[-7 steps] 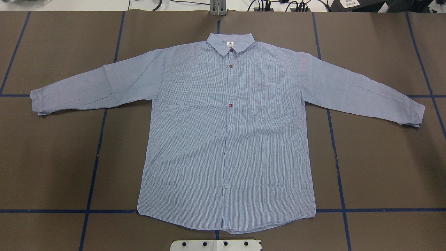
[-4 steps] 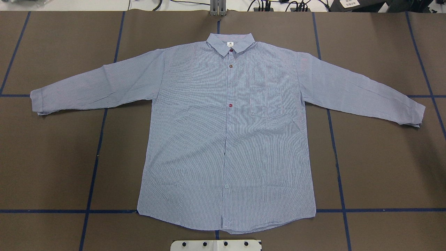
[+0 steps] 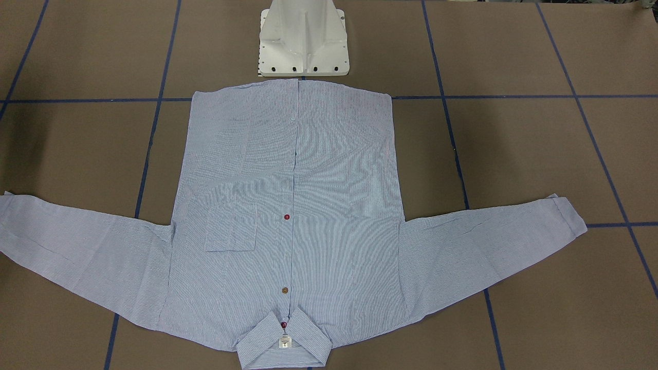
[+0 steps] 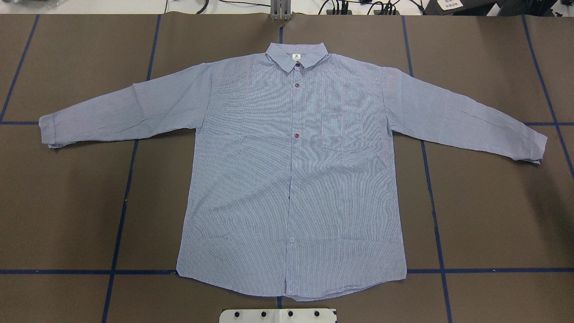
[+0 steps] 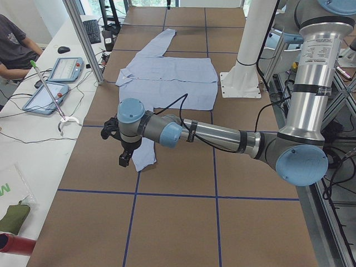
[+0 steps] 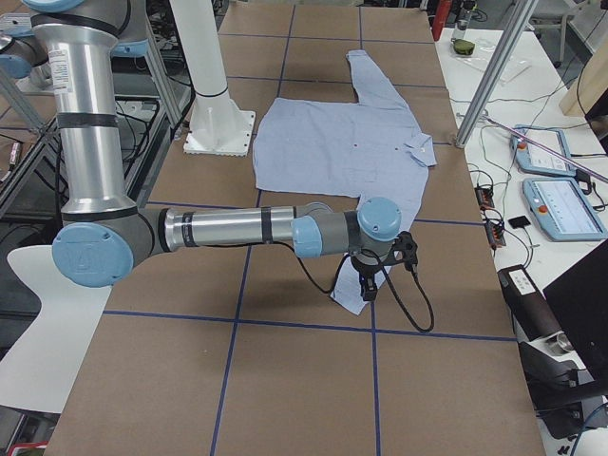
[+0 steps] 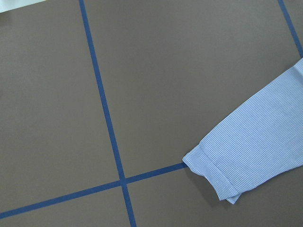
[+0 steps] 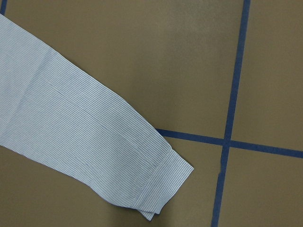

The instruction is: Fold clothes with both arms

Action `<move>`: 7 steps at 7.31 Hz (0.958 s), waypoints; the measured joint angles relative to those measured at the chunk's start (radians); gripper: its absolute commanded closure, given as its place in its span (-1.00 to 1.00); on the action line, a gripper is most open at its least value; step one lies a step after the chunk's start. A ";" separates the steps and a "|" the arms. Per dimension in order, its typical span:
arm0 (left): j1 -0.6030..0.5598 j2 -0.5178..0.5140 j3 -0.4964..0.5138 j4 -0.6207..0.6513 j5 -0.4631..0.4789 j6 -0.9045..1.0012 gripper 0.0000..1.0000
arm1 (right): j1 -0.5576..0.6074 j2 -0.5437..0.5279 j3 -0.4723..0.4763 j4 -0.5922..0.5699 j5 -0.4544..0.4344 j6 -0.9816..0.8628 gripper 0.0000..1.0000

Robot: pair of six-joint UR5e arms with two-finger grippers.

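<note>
Across the last second, nothing is seen to have shifted in the overhead view: the shirt (image 4: 291, 179) is spread flat and buttoned on the tabletop (image 4: 67, 202), collar (image 4: 296, 54) away from the robot, both sleeves stretched outward, no fold made. Neither arm is caught by that view. From the sides, the left claw (image 5: 125, 158) is seen poised above the left cuff (image 7: 213, 172), and the right claw (image 6: 370, 283) above the right cuff (image 8: 161, 187); each cuff is framed by its wrist camera with no fingers in shot. Whether either claw is spread or pressed together cannot be told. The task is judged barely begun, with both sleeve ends about to be taken first.
</note>
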 measured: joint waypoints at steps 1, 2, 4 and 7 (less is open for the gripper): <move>0.000 0.004 0.000 -0.005 -0.022 -0.018 -0.99 | -0.021 -0.018 -0.059 0.163 -0.019 0.068 -1.00; 0.001 0.009 0.000 -0.011 -0.033 -0.026 -0.99 | -0.044 -0.029 -0.114 0.305 -0.032 0.166 -0.99; 0.001 0.027 0.000 -0.053 -0.039 -0.031 -0.99 | -0.104 -0.045 -0.166 0.457 -0.039 0.427 -0.98; 0.001 0.040 -0.004 -0.082 -0.040 -0.034 -0.99 | -0.197 -0.059 -0.175 0.535 -0.074 0.651 -0.93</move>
